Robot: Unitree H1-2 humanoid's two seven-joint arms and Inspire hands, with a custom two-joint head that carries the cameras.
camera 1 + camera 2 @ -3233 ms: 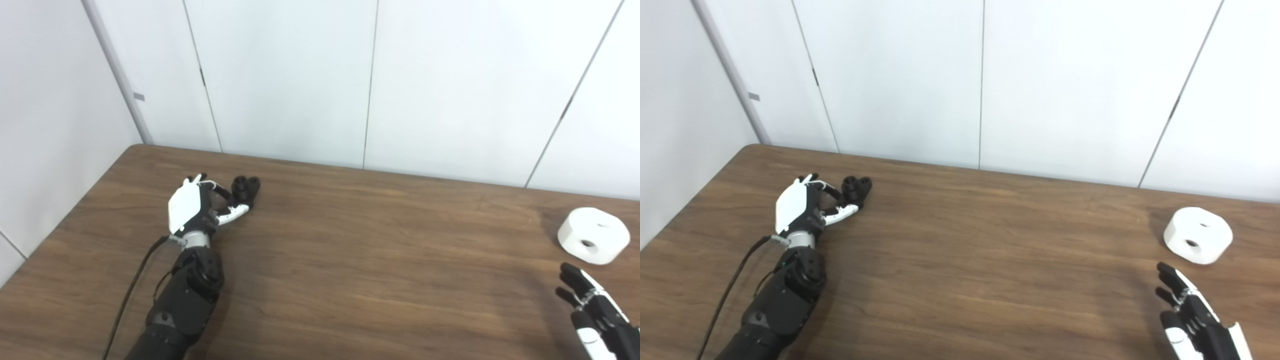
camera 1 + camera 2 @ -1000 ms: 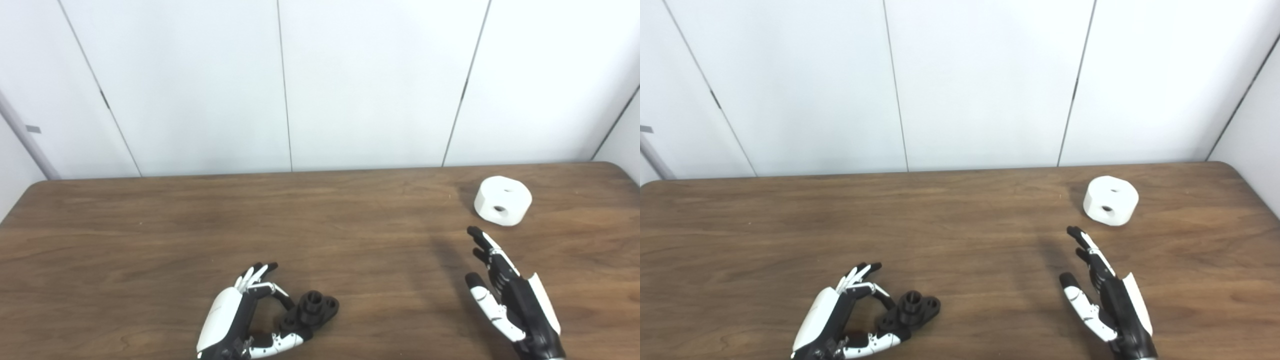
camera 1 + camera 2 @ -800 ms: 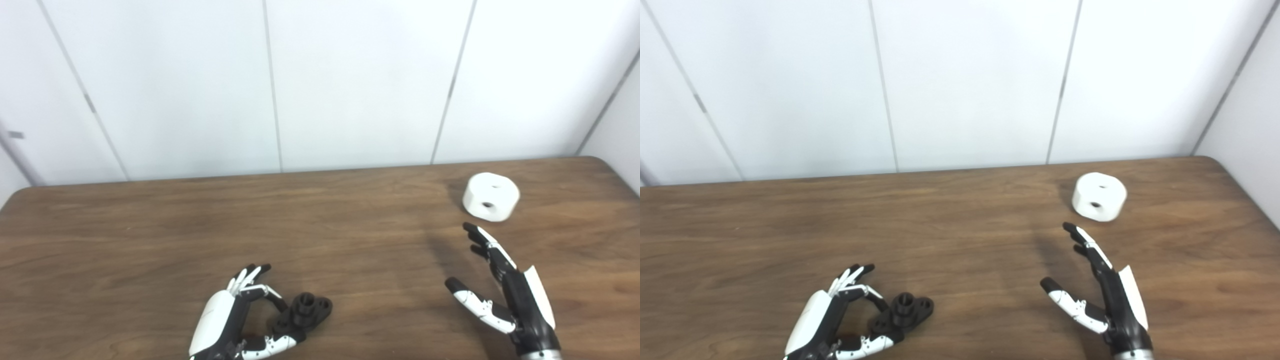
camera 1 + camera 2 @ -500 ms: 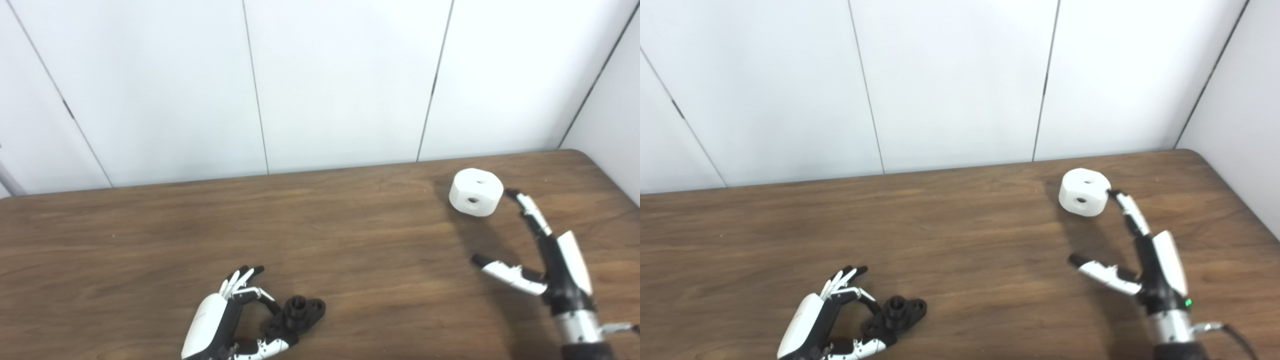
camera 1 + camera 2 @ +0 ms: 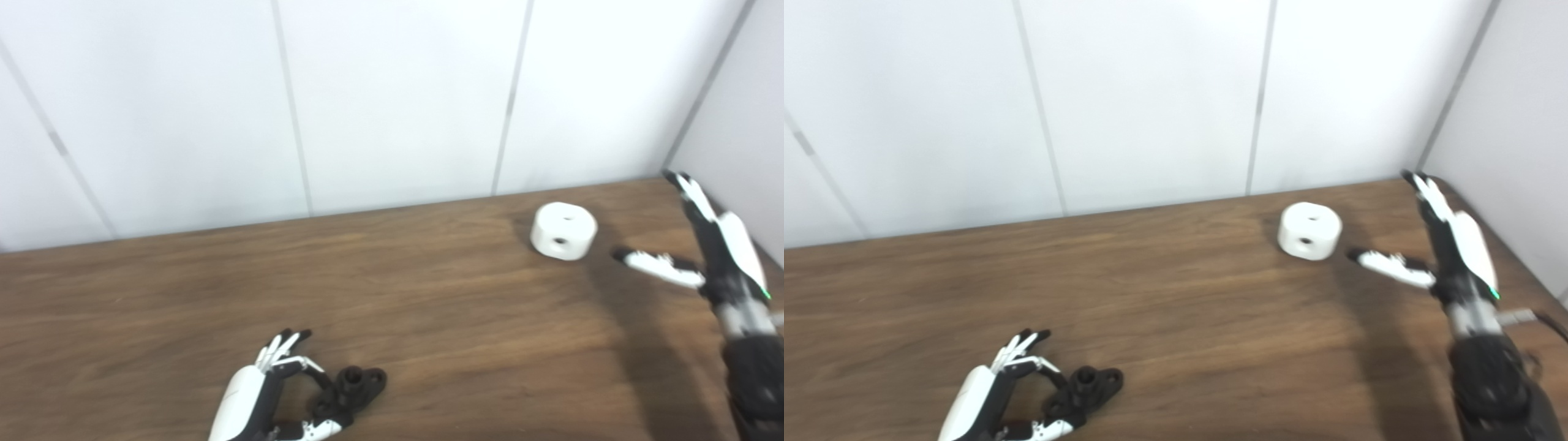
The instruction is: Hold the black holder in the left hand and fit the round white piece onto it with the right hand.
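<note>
Brown wood grain ran across the table [image 5: 429,318], which filled the lower half of the frame below pale wall panels [image 5: 398,98]. At the right edge the right arm [image 5: 1494,380] rose from the bottom corner, and the right hand [image 5: 713,254] stood spread wide, fingers [image 5: 695,193] pointing up toward the wall and the thumb [image 5: 655,266] stretched leftward, holding nothing. Just left of that thumb, apart from it, the round white piece [image 5: 563,231] sat flat on the table in the upper right of the wood, one dark hole in its top and one in its side facing the camera. At the lower left of centre the left hand [image 5: 263,398] lay low on the table, its fingers and thumb curled around the near end of the black holder [image 5: 352,387], which rested on the surface with a short upright stub showing. Whether the grip was firm I could not tell, though fingertips touched it.
</note>
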